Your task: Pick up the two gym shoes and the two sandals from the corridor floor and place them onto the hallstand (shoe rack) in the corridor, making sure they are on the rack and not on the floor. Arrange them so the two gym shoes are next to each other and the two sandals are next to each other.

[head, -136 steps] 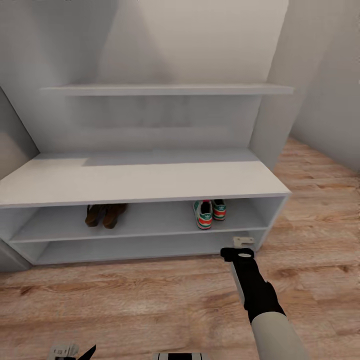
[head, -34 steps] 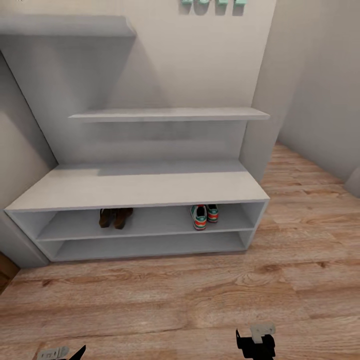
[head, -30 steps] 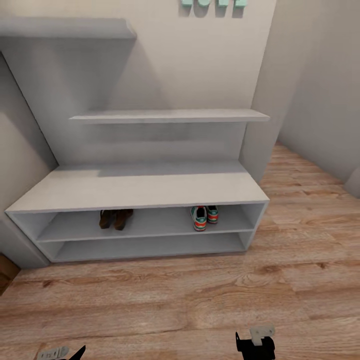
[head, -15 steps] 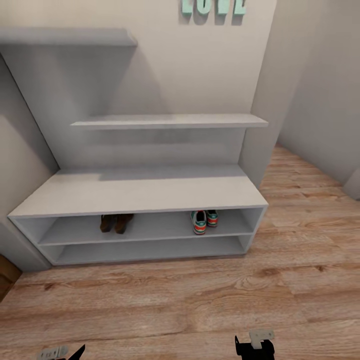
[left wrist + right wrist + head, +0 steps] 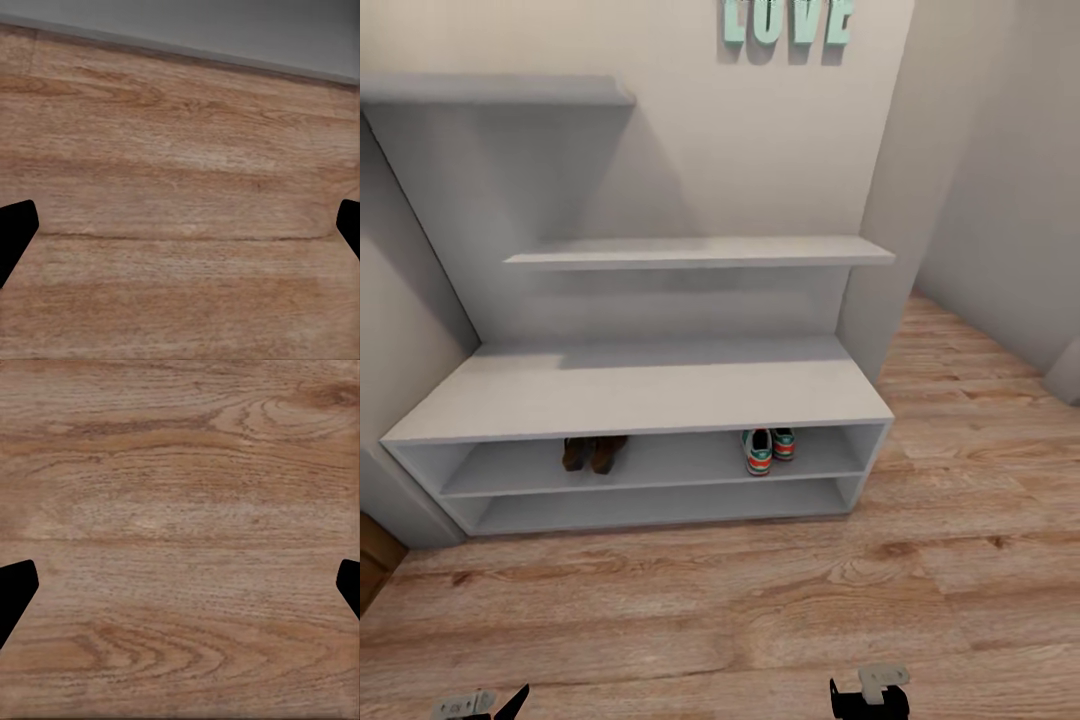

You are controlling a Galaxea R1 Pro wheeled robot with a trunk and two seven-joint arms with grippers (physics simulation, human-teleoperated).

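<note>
Robot backed off from shoe rack (image 5: 640, 395); sneakers (image 5: 768, 449) paired, sandals (image 5: 591, 452) paired on upper shelf. Both grippers spread, empty. Task looks complete.

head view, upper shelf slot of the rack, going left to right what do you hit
the two sandals side by side → a bare stretch of the hallstand shelf → the two gym shoes side by side, near the right end.

Wood-grain plank corridor floor (image 5: 180, 225) is seen between the two dark fingertips (image 5: 15, 232) of the left gripper (image 5: 180, 232), which are spread wide apart with nothing held. Beyond the floor, a grey band (image 5: 225, 30) is met along a straight edge.
</note>
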